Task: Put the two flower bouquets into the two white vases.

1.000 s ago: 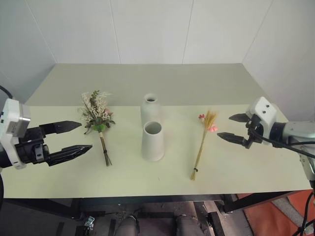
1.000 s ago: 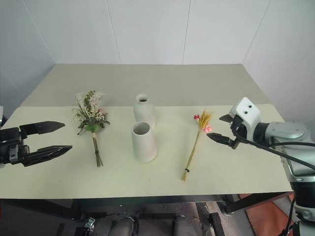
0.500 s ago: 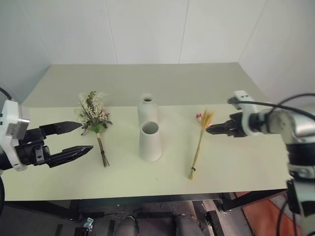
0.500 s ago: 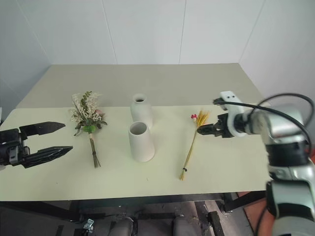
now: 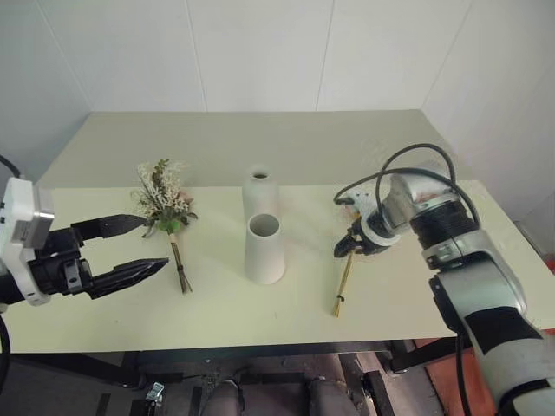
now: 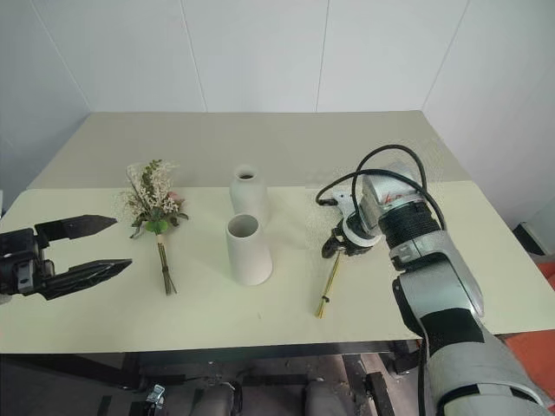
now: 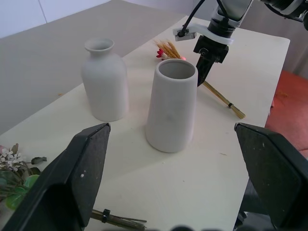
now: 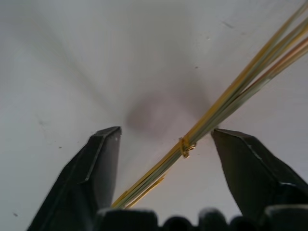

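Now, right gripper point(image 8: 166, 139) fingers point(image 8: 103, 159) standing apart, straddling wheat bunch point(image 5: 344, 282) stalks, not clamping | wheat bunch lying on desk point(image 5: 260, 321) toward right edge | left gripper point(image 5: 139, 245) gaping, hovering over left edge | bushy bunch point(image 5: 165, 204) lying left of both vases point(image 5: 263, 249), mid-desk.

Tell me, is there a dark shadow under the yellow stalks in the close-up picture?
Yes: in the right wrist view a soft dark patch sits on the table behind the wheat stalks, between the right hand fingers. In the left wrist view, the cone vase looks sharp.
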